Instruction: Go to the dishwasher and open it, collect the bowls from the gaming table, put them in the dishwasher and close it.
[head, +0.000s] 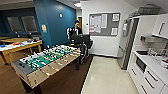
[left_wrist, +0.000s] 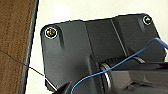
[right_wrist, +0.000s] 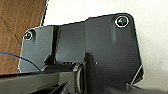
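Note:
The gaming table (head: 21, 45) stands close by at the left: long and green-topped, with rows of small figures across it. The bowls are too small to pick out among them. On the right runs a kitchen counter (head: 152, 61) over white drawers. A dark-fronted unit (head: 140, 64) is set into those cabinets, and I cannot tell whether it is the dishwasher. Both wrist views look down past the robot's dark plates at the seam where brown wood floor (left_wrist: 12, 50) meets pale floor (right_wrist: 100, 7).
The gaming table, a green table-football table (head: 47, 62), fills the near left. Behind it a person (head: 75, 30) stands with a control rig and its dark screen (head: 81, 39). A tall steel fridge (head: 126, 45) stands at the right, with pale floor (head: 107, 77) leading toward it.

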